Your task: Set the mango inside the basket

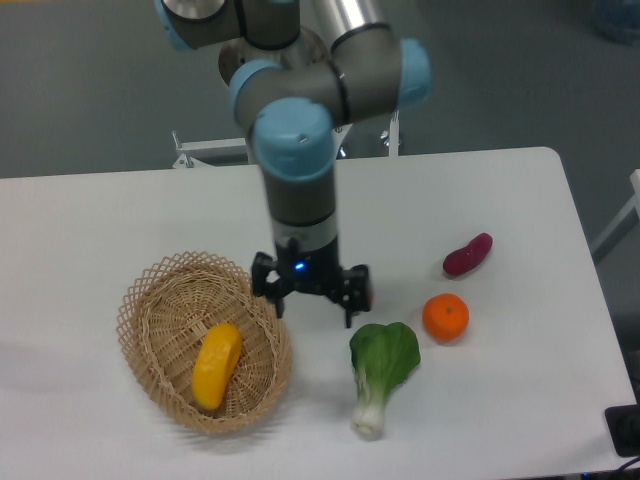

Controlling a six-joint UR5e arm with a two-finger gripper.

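Observation:
The yellow-orange mango [217,364] lies inside the tan wicker basket [160,300] at the lower left of the table, with nothing touching it. My gripper [312,309] hangs over the table just right of the basket's rim. Its fingers are spread wide apart and hold nothing, so it is open.
A green bok choy [381,370] lies just below and to the right of the gripper. A round orange [446,317] and a small purple sweet potato [467,254] sit further right. The arm's upright links rise behind the gripper.

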